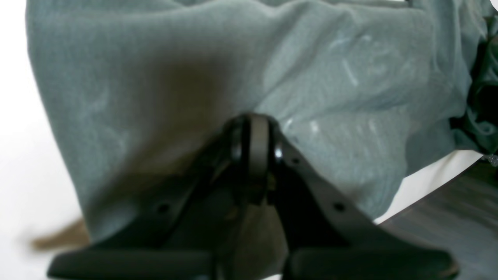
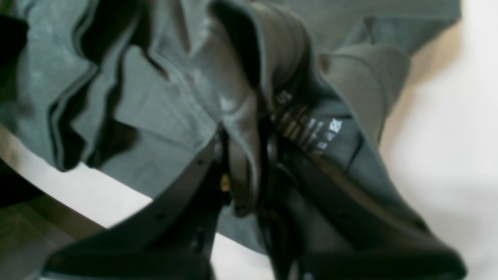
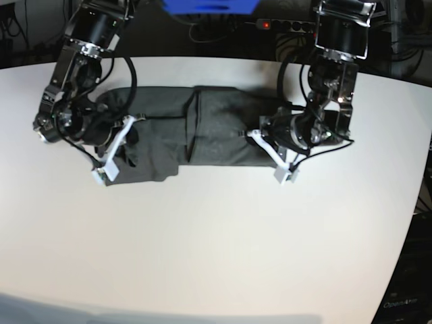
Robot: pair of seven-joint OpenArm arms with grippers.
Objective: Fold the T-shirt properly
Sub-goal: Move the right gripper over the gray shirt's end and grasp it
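Closest to your left wrist camera, the left gripper point(image 1: 253, 155) is clenched on a pinch of the T-shirt point(image 1: 194, 77), whose grey cloth drapes over the white table point(image 1: 23, 155).

Your right wrist view shows the right gripper point(image 2: 245, 171) clamped on a fold beside the neck label point(image 2: 311, 128).

From the base view, you see the T-shirt point(image 3: 216, 131) stretched in a band between both arms.

T-shirt point(image 3: 216, 131) shows soft, matt grey cloth, lightly creased; the table point(image 3: 216, 236) looks smooth, matt white; gripper fingers point(image 1: 258, 144) look like matt black plastic.
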